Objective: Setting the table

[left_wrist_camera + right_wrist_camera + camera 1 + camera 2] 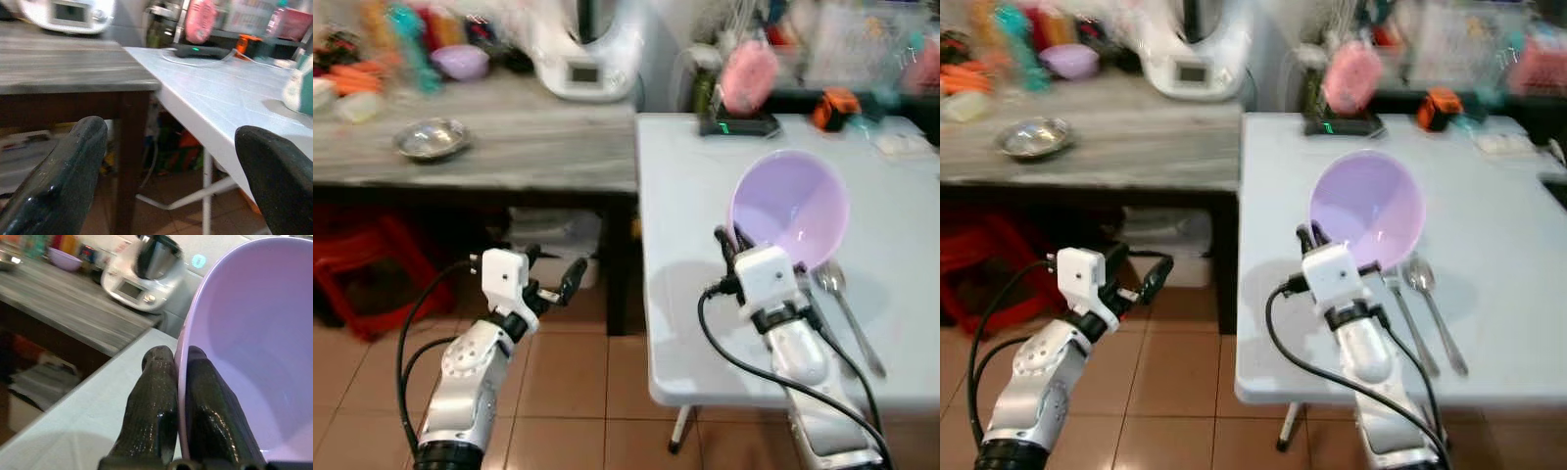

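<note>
White bench (705,196) fills the right of the frame, grey wooden bench (529,147) across the upper left. Centre right, the lilac bowl (793,208) is tipped up above the white bench, its rim pinched tight between the right end effector's (177,363) fingers. Just right of it lies a spoon (1422,277), with what looks like a fork (1402,308) alongside. Lower left, the left end effector (558,286) hangs spread wide, holding nothing, over the tiled floor (578,392).

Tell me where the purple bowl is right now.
The purple bowl is tilted above the white table, its rim pinched by the right gripper, just beside the spoon.
</note>
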